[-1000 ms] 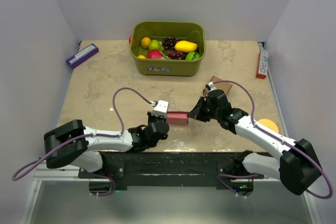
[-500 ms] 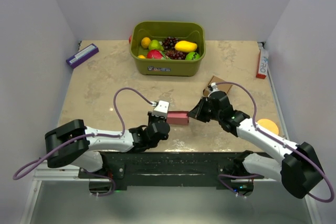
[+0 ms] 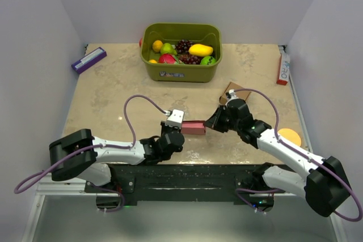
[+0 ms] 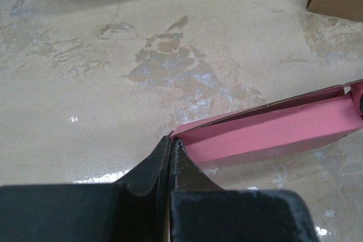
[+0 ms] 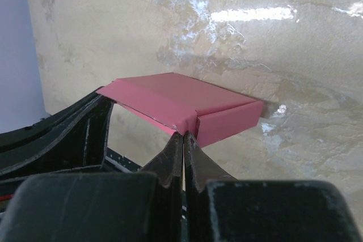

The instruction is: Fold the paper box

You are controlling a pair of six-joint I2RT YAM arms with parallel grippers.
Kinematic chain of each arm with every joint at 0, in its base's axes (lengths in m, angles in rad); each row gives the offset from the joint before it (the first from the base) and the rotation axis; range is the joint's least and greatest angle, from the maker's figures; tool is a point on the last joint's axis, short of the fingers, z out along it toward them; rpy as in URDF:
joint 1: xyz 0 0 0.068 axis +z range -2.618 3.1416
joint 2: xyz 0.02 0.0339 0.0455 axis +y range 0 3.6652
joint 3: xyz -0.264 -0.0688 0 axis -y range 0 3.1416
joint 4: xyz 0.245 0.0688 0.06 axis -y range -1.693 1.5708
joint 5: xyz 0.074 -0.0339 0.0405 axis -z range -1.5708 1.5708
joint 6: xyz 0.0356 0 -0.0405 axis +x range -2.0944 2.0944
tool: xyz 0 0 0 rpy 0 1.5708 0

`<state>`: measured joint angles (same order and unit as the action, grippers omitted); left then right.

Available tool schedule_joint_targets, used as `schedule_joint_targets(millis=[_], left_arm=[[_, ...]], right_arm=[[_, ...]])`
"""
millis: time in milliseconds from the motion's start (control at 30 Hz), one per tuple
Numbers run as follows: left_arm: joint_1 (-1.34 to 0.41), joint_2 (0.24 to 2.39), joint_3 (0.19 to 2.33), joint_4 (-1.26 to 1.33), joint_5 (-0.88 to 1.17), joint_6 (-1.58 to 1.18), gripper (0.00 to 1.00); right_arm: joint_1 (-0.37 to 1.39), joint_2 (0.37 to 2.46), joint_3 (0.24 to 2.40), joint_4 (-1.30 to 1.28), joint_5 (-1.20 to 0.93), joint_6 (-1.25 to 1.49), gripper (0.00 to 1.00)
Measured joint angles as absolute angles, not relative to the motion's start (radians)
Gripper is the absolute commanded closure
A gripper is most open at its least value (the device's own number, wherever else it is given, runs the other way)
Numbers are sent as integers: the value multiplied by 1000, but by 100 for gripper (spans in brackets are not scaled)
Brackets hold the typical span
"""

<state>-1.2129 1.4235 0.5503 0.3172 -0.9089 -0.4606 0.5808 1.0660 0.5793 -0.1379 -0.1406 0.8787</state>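
Pink paper box (image 3: 192, 127) pinched by both closed jaws.

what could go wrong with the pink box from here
The left tool pinches the paper box at one thin corner, and the right tool pinches a flap edge at the other end. Pulling apart might tear the card or let an edge slip free. Pushing together might crush it.
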Motion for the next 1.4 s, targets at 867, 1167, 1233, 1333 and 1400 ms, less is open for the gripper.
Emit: schedule_joint_targets(millis=[867, 1167, 1233, 1333, 1400], left_arm=[[-1231, 1451, 599, 280, -891, -460, 100], [-1234, 1451, 604, 266, -891, -461, 100], [-1236, 1451, 604, 264, -892, -461, 100], [-1238, 1451, 604, 264, -894, -461, 100], [-1240, 1451, 604, 263, -895, -461, 100]], right_arm=[[627, 1074, 599, -236, -7, 751, 100], [746, 1095, 627, -281, 171, 761, 100], [757, 1095, 631, -292, 193, 766, 99], [764, 1090, 643, -325, 199, 775, 80], [766, 1085, 654, -359, 199, 783, 66]])
